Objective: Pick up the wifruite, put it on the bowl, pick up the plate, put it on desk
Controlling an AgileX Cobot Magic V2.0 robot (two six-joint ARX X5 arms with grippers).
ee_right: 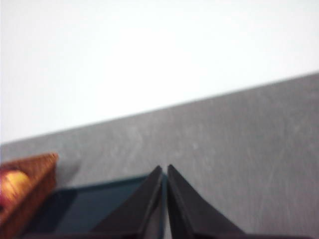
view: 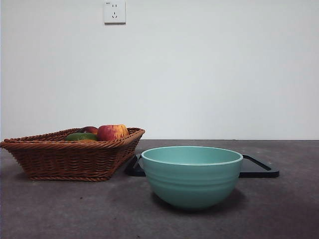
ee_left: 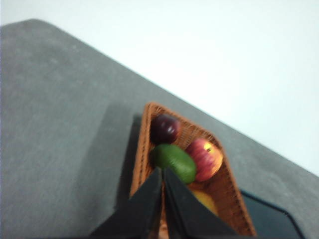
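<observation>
While both end effectors are clenched empty, the wifruite stays hidden.
Open the left end effector [ee_left: 163, 172] above the basket [ee_left: 142, 149] first.

A plain white wall [view: 209, 69] filled the space behind the bench [view: 60, 209]. A white electrical socket plate [view: 114, 12] was mounted high on the wall, above the bench's far edge. The bench surface was dark grey-brown, matte and speckled. Lighting was even and diffuse, with soft shadows on the bench.
</observation>
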